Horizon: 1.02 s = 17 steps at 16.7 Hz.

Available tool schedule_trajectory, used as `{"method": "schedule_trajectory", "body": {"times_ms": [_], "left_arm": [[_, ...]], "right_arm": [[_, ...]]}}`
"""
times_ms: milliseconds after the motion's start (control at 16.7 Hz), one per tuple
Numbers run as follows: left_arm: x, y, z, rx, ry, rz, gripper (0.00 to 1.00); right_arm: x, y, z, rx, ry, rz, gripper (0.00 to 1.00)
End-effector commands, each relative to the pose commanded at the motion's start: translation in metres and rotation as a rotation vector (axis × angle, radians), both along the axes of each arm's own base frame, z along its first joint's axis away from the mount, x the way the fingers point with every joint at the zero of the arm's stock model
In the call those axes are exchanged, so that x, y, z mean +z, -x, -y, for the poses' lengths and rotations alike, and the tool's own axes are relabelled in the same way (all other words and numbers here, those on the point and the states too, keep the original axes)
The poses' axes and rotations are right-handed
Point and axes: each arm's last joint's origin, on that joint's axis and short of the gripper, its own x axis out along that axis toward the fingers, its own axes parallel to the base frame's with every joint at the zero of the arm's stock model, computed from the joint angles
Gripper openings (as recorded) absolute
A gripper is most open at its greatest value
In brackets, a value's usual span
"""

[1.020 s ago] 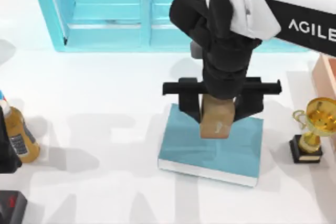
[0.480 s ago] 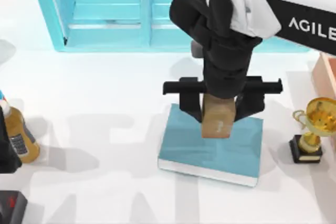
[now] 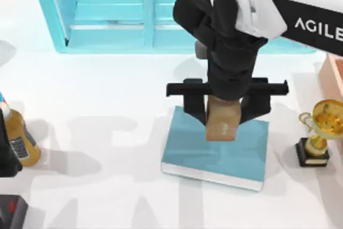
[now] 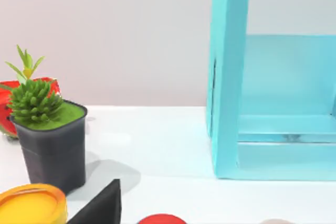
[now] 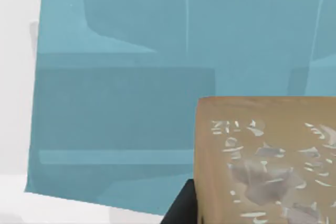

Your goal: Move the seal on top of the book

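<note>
The seal [image 3: 222, 127], a small tan-brown block with a pale mark, hangs over the far half of the teal-blue book [image 3: 193, 151], which lies flat on the white table right of centre. My right gripper [image 3: 224, 119] comes down from above, shut on the seal with a black finger on either side. In the right wrist view the seal [image 5: 268, 161] sits close to the camera with the book's cover [image 5: 121, 103] beneath it; whether the block touches the cover I cannot tell. My left arm [image 3: 6, 154] stays parked at the table's left edge.
A turquoise shelf unit [image 3: 107, 14] spans the back. A gold trophy [image 3: 319, 132] stands just right of the book, below an orange-pink box edge [image 3: 332, 76]. An amber bottle [image 3: 19, 140] is at the far left, a black object [image 3: 10, 213] at the front-left corner. A potted plant [image 4: 50, 135] shows in the left wrist view.
The seal is in about the same place over the book, still in my right gripper. The left arm has not moved.
</note>
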Motion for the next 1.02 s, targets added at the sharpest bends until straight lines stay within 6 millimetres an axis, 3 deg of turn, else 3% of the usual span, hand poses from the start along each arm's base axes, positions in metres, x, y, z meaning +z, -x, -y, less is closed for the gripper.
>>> {"method": "schedule_trajectory", "body": {"times_ms": [360, 1020], "left_arm": [[0.0, 0.0, 0.0, 0.0, 0.0, 0.0, 1.0], [0.0, 0.0, 0.0, 0.0, 0.0, 0.0, 1.0]], "right_arm": [[0.0, 0.0, 0.0, 0.0, 0.0, 0.0, 0.98], [0.0037, -0.0002, -0.0008, 0.001, 0.0, 0.0, 1.0]]}}
